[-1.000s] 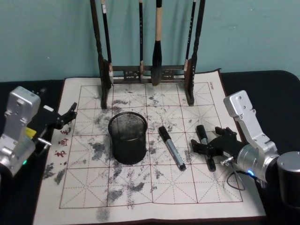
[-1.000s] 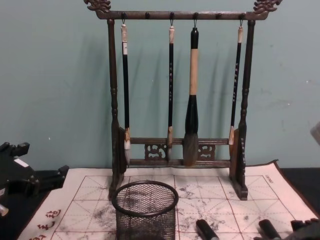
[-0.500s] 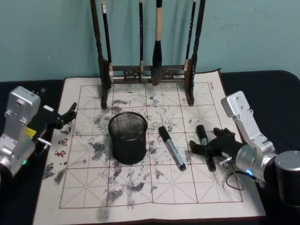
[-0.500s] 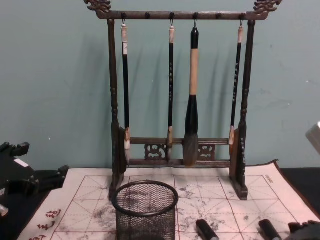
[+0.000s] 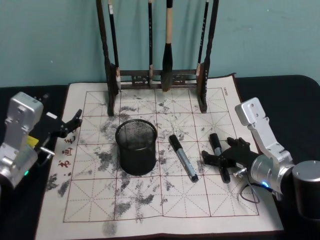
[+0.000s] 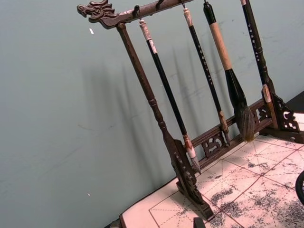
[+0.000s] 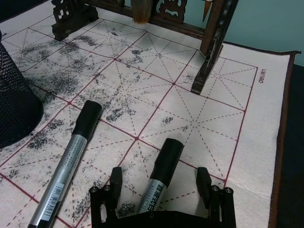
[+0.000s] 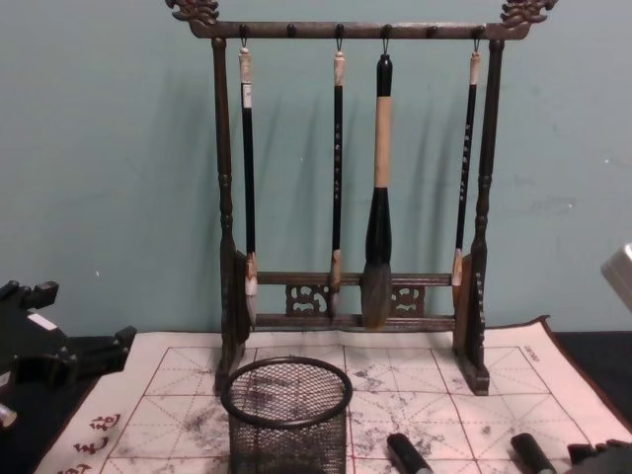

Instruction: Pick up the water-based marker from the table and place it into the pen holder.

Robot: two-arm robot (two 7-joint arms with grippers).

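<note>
Straddling the black-capped, silver-barrelled marker (image 7: 158, 180) on the mat (image 7: 204, 118), right gripper (image 7: 159, 174), fingers spread; left gripper (image 5: 73, 125) idle, fingers apart.

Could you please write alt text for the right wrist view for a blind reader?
The open right gripper straddles a black-capped marker lying on the stained calligraphy mat, not yet gripping it. A second marker lies beside it, the mesh pen holder beyond.
</note>
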